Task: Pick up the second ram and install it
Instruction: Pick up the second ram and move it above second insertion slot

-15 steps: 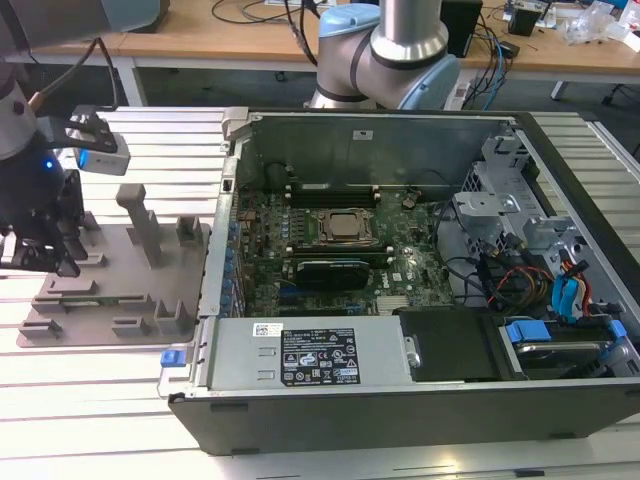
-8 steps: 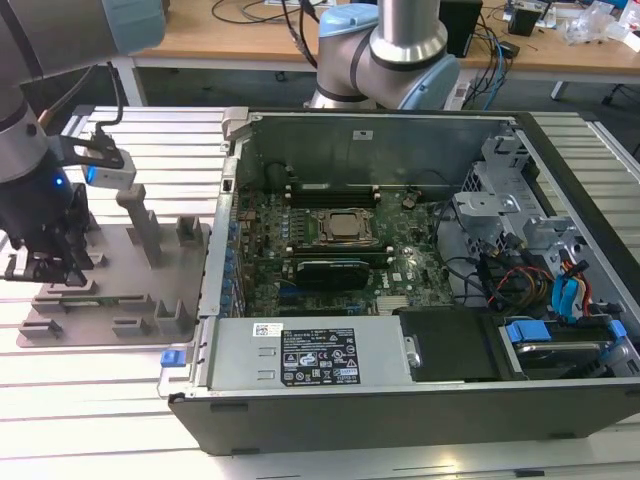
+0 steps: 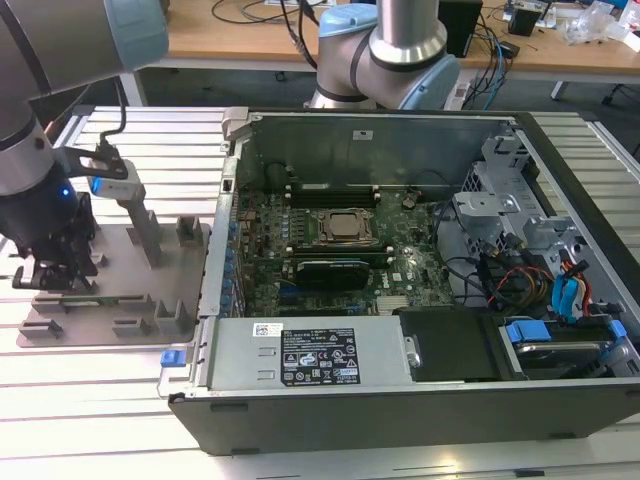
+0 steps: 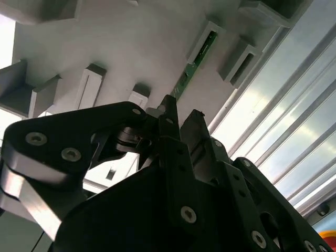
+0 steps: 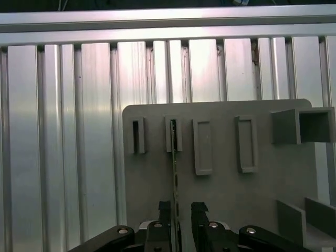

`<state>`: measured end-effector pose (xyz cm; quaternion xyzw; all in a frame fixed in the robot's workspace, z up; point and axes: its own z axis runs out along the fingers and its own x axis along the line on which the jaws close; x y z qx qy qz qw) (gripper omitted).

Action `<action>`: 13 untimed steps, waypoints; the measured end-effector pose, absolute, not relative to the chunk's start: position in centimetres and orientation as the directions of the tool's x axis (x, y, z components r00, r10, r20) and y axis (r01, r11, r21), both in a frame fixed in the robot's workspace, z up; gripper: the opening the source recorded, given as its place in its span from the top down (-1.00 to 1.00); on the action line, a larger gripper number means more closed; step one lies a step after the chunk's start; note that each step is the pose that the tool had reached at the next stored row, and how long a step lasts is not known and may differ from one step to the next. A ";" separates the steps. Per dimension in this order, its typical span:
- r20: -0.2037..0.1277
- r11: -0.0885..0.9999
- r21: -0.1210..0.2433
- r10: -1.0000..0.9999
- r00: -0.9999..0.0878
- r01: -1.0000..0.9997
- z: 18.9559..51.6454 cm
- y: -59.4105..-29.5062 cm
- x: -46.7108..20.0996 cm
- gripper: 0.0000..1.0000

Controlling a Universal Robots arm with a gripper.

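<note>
Between my pincer's (image 5: 181,209) two black fingers, in the first wrist view, runs the second ram (image 5: 174,163), seen edge-on as a thin dark line. My fingers stand apart, one on each side of it. The board lies closer to one finger than the other, with open space at the wider side, so I am not clamped on it. In the second wrist view the pincer (image 4: 182,113) shows the same gap at its tips, and the ram (image 4: 195,55) shows as a narrow green strip just beyond them.

The ram stands on its long edge on a grey plastic plate (image 5: 226,205). Its far end is tucked into a slotted block (image 5: 180,137), one of a row of upright blocks on that plate. The other blocks in the row (image 5: 202,147) hold nothing that I can see.

In the exterior view my pincer (image 3: 55,268) hangs low over the plate (image 3: 125,300), at the exterior view's left, under my grey arm (image 3: 30,150). The plate lies flat on a ribbed aluminium surface (image 3: 110,400). Just beside it, toward the exterior view's right, sits an open computer case (image 3: 400,410) with its motherboard (image 3: 335,250) facing up. A blue-jointed arm base (image 3: 385,50) stands behind the case.
</note>
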<state>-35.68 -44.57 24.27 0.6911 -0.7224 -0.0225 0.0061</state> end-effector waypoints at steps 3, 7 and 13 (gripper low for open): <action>-0.022 0.044 0.041 -0.999 -0.045 -0.998 23.4 -44.6 -35.7 0.40; -0.022 0.044 0.041 -0.999 -0.044 -0.998 22.1 -44.6 -35.9 0.40; -0.023 0.035 0.041 -0.999 -0.036 -0.999 20.3 -44.6 -36.4 0.40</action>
